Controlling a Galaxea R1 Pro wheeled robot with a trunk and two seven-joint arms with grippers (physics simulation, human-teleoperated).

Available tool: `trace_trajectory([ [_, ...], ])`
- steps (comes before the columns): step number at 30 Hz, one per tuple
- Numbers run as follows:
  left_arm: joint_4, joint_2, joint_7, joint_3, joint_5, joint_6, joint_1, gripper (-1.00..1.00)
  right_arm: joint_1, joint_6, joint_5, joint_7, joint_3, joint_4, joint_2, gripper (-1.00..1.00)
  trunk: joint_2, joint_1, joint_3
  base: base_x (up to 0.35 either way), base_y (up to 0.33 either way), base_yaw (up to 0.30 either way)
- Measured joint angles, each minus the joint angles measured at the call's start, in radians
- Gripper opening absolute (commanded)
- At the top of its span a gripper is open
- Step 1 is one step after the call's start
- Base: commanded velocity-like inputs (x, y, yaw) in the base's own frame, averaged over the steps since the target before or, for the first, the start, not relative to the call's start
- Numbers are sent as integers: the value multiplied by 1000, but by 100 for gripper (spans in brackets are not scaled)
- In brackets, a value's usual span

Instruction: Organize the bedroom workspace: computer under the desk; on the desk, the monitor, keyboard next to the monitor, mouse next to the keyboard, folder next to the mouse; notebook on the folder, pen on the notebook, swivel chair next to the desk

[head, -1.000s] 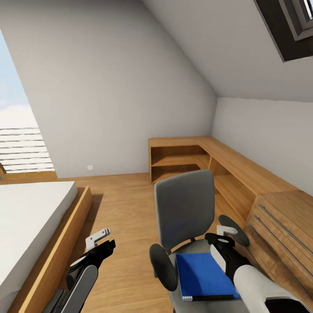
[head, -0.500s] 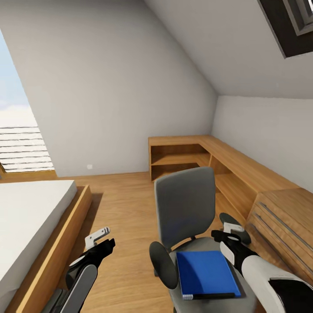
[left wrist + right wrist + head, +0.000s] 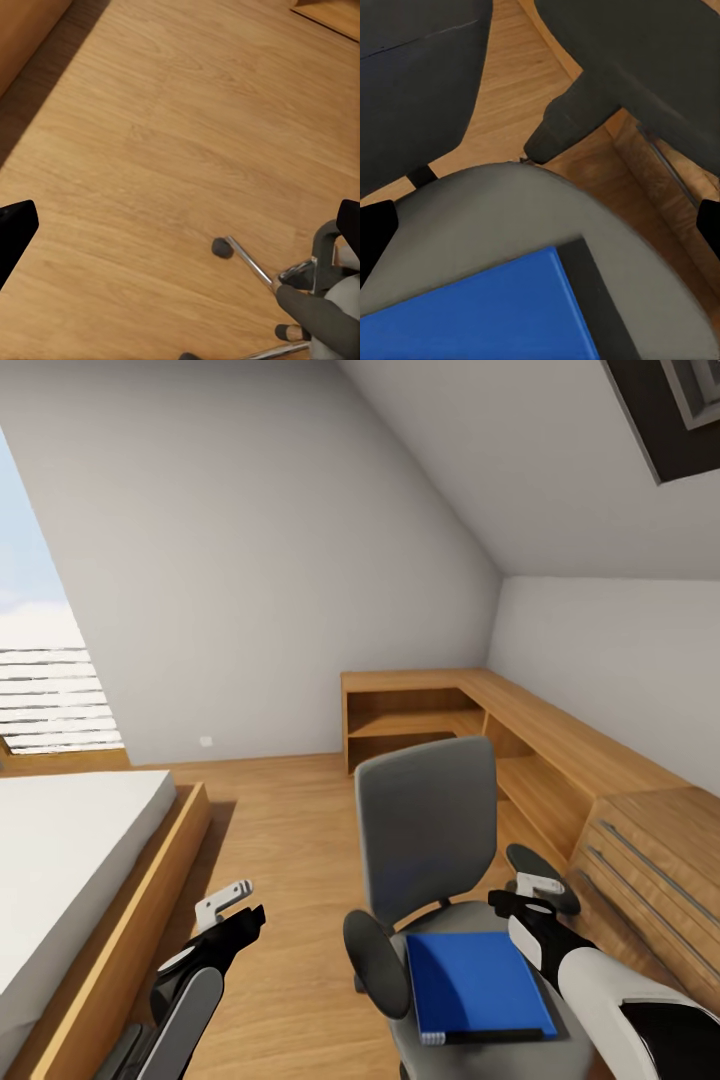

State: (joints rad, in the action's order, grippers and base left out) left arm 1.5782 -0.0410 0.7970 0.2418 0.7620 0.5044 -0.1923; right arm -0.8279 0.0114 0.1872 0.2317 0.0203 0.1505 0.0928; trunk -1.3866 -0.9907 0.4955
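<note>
The swivel chair [image 3: 425, 820] stands in the middle of the room, its grey back upright and its black armrests [image 3: 375, 965] on both sides. The bright blue folder [image 3: 478, 985] lies flat on the seat, with a dark strip along its near edge. My right gripper [image 3: 522, 895] hovers open just above the seat's right rear corner, beside the folder. In the right wrist view the folder [image 3: 472, 315] and grey seat [image 3: 495, 217] lie close below the right gripper [image 3: 540, 225]. My left gripper [image 3: 238, 913] hangs open over bare floor left of the chair. The left wrist view looks past the left gripper [image 3: 180, 229] to the chair's chrome base [image 3: 255, 266].
A bed [image 3: 70, 860] in a wooden frame lies along the left. A low wooden shelf unit [image 3: 420, 720] runs round the far right corner, and a wooden drawer chest [image 3: 650, 850] stands close behind the chair's right armrest. Wooden floor [image 3: 270, 840] lies between bed and chair.
My right gripper has drifted slightly right, toward the chair's right armrest. The head view has shifted a little. The left arm, chair and folder are unmoved.
</note>
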Motion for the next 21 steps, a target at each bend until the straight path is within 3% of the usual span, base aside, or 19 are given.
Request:
trace_trajectory([
  [21,-1,1,1,1,0,0,0,100,0,-3,3,-6,0,5,-4,100,-147,-81,66,0,0,0],
])
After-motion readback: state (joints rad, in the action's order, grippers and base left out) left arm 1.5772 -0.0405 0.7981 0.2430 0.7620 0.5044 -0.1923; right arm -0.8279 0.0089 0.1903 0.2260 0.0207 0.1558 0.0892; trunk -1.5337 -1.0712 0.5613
